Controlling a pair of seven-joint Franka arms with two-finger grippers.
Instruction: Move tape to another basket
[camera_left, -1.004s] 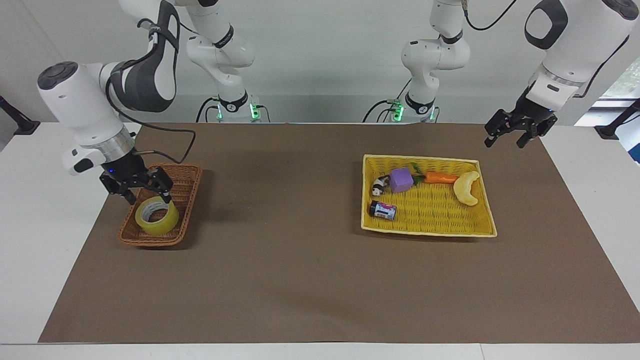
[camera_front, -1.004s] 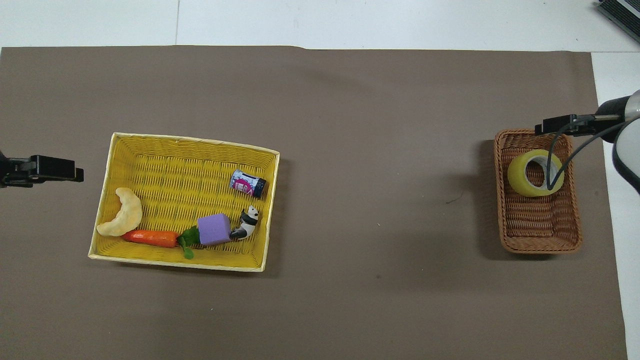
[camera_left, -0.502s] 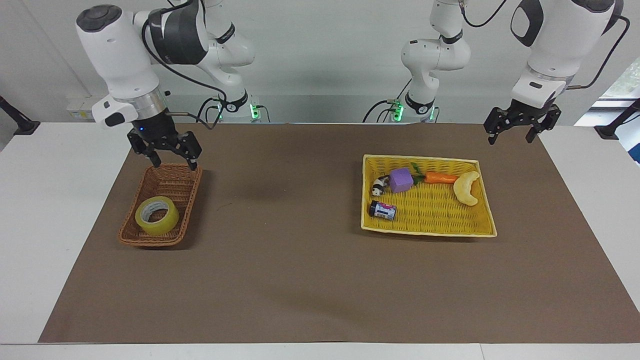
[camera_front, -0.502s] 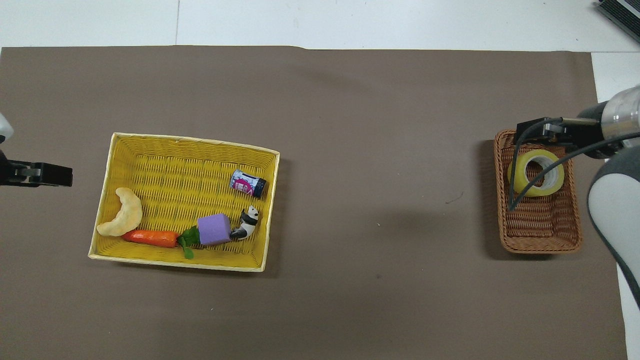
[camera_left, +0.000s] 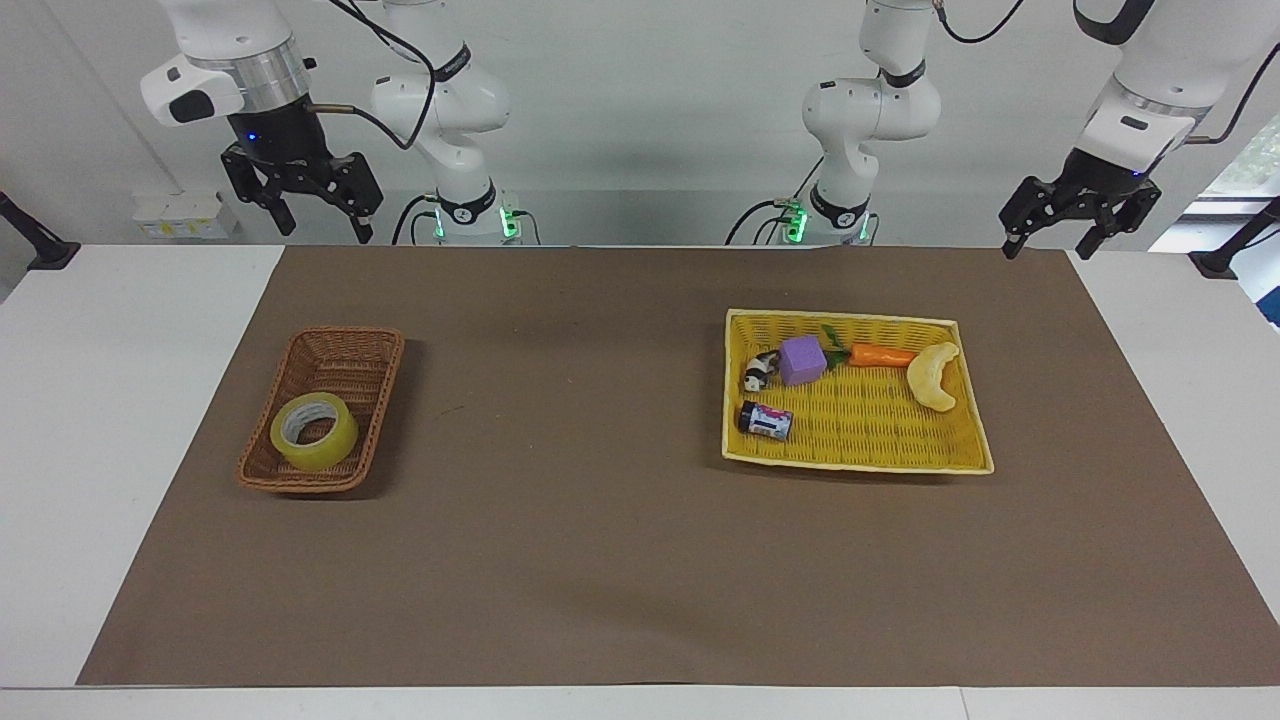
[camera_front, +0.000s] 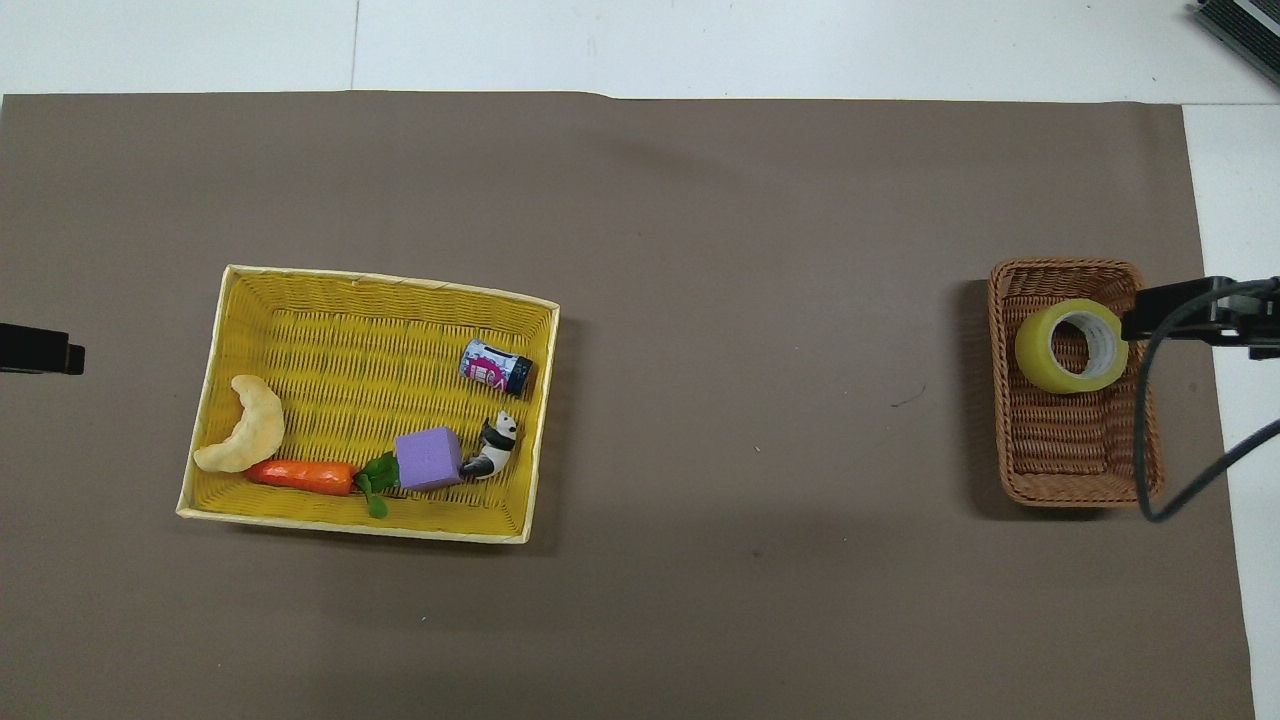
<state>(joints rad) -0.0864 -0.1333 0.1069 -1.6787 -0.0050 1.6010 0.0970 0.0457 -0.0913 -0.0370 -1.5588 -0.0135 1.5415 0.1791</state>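
The tape (camera_left: 313, 432), a yellow translucent roll, lies flat in the brown wicker basket (camera_left: 345, 337) at the right arm's end of the table, in the basket's part farther from the robots. It also shows in the overhead view (camera_front: 1070, 345), in the basket (camera_front: 1060, 492). My right gripper (camera_left: 320, 225) is open and empty, raised high above the table, clear of the basket; only its tip (camera_front: 1190, 315) shows from overhead. My left gripper (camera_left: 1048, 245) is open and empty, raised over the mat's corner at the left arm's end.
A wide yellow woven basket (camera_left: 860, 458) toward the left arm's end holds a purple cube (camera_left: 802, 360), a carrot (camera_left: 880, 355), a croissant (camera_left: 935, 377), a small can (camera_left: 766, 421) and a panda figure (camera_left: 757, 374). A brown mat (camera_left: 600, 560) covers the table.
My right gripper has risen from well above the brown basket to high above the table, toward the robots, empty. The left gripper has risen a little. The tape has not moved.
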